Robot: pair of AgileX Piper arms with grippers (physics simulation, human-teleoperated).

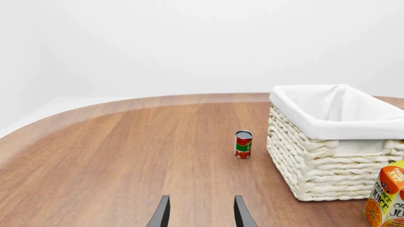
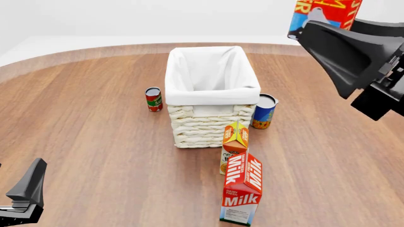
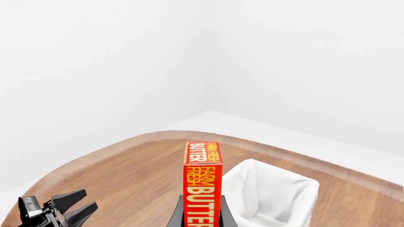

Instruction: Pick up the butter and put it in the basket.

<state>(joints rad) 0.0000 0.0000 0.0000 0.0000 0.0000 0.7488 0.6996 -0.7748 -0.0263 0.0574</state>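
Observation:
The butter (image 3: 203, 184), a red-orange box with yellow lettering, stands on edge between the fingers of my right gripper (image 3: 202, 218), which is shut on it. In the front view the gripper (image 2: 313, 29) holds the butter (image 2: 327, 13) high up, to the right of and beyond the basket (image 2: 208, 125). The cream wicker basket with white lining stands mid-table; it also shows in the right wrist view (image 3: 303, 189) and the left wrist view (image 1: 315, 165). My left gripper (image 1: 202, 215) is open and empty, low at the near left (image 2: 26, 191).
A red can (image 2: 153, 99) stands left of the basket, a blue can (image 2: 264, 111) to its right. An orange juice carton (image 2: 235, 144) and a Milk carton (image 2: 243, 189) stand in front of the basket. The table edge curves along the far side.

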